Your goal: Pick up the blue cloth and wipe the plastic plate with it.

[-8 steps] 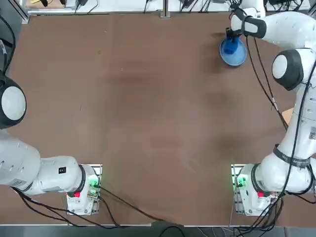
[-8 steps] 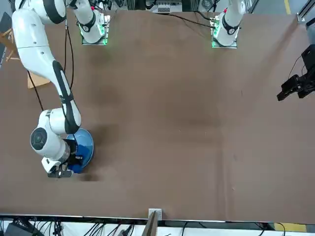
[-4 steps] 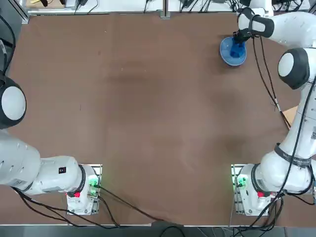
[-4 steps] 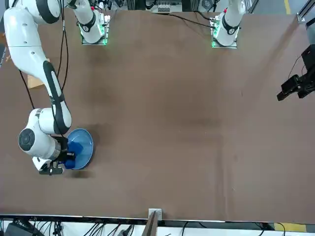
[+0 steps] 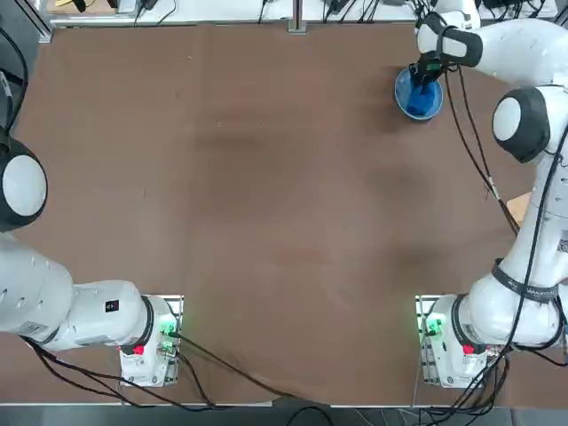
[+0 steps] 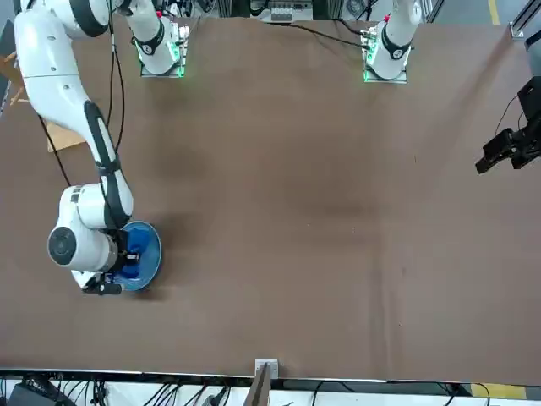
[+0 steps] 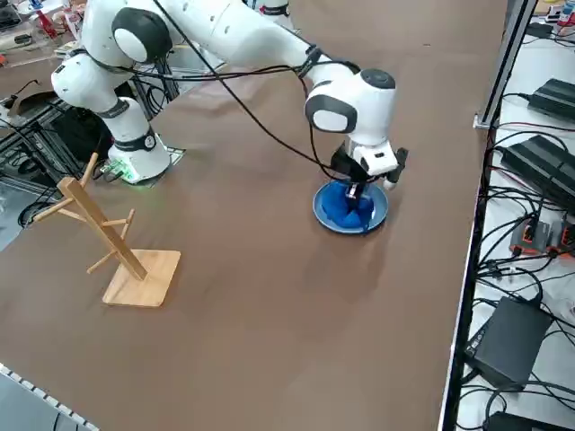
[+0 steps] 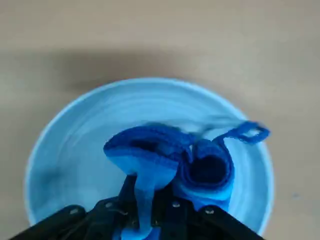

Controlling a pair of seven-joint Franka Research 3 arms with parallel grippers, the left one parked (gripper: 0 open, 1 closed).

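Observation:
The light blue plastic plate [image 5: 405, 89] lies near the table's far right corner. It also shows in the front view [image 6: 153, 247] and the right side view [image 7: 377, 212]. The blue cloth [image 5: 422, 98] sits bunched on the plate, held from above by my right gripper [image 5: 427, 76]. In the right wrist view the gripper [image 8: 150, 212] is shut on the cloth [image 8: 165, 152], whose folds and a loose loop spread over the plate's inside [image 8: 75, 150]. The side view shows the cloth [image 7: 345, 208] under the gripper [image 7: 356, 191].
A wooden rack [image 7: 117, 244] stands by the table's right edge, between the plate and my right arm's base [image 5: 448, 342]. The far table edge [image 5: 293, 25] runs close behind the plate. Brown tabletop [image 5: 266, 177] stretches to the left.
My right gripper has swept the cloth across the plate toward my right, then partway back. It has stayed shut on the cloth, and the plate has stayed in place.

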